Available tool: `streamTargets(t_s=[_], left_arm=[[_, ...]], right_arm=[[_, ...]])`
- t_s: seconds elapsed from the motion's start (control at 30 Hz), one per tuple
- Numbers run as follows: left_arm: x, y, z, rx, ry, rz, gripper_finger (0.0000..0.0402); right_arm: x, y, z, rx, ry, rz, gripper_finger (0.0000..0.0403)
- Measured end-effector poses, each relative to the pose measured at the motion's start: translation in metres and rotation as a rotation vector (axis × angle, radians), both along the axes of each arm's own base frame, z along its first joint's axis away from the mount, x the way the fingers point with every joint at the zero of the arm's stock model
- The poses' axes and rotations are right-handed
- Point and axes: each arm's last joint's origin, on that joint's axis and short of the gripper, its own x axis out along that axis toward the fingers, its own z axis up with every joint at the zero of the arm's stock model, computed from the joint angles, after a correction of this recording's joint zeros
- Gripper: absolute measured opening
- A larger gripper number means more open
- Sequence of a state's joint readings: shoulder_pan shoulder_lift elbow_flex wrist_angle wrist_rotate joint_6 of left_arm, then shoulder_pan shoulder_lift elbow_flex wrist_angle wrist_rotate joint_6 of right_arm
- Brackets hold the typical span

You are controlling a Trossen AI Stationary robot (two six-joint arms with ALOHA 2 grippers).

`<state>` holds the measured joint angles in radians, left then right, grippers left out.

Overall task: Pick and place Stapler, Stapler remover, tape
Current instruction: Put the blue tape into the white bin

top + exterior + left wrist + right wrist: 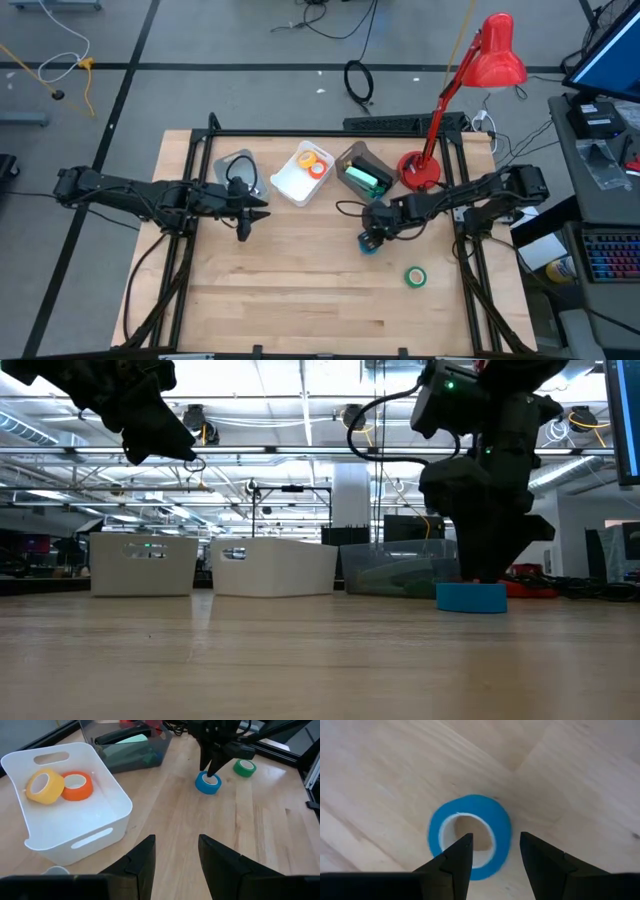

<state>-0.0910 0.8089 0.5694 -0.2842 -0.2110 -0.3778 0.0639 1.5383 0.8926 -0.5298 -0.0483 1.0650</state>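
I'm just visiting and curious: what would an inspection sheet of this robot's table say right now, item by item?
Surface: pale wooden table, bare at the front.
Job's things: blue tape roll on the wood; green tape roll apart from it; yellow tape roll and orange tape roll in the white plastic bin.
Clutter: red desk lamp.
Claws: right claw straddling the blue roll's wall, one finger in its hole; left claw open, empty.
Cables: black coil on the floor.
Surroundings: workshop hall.

We noted a matt, pale wooden table (300,290), a smooth white plastic bin (107,795) at left, a glossy red lamp (495,55) upper right, and smooth blue tape (500,820).
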Motion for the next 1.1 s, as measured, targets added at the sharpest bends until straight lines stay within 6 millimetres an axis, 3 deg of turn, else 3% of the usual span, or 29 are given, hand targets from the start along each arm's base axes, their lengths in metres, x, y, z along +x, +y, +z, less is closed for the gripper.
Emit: streamTargets(t_s=[0.43, 0.67, 1.1], left_arm=[[0.000, 0.000, 0.001, 0.001, -0.005, -0.001, 0.0152], [0.000, 0.000, 0.001, -0.001, -0.006, 0.001, 0.0152], [0.000, 0.001, 0.000, -0.019, -0.011, 0.041, 0.0152]], right_arm=[[0.003, 0.002, -0.025, 0.022, 0.064, 0.015, 0.0155], [0.000, 0.002, -0.020, 0.020, 0.053, 0.024, 0.0151], [-0.002, 0.002, -0.011, 0.030, 0.015, 0.022, 0.0038]])
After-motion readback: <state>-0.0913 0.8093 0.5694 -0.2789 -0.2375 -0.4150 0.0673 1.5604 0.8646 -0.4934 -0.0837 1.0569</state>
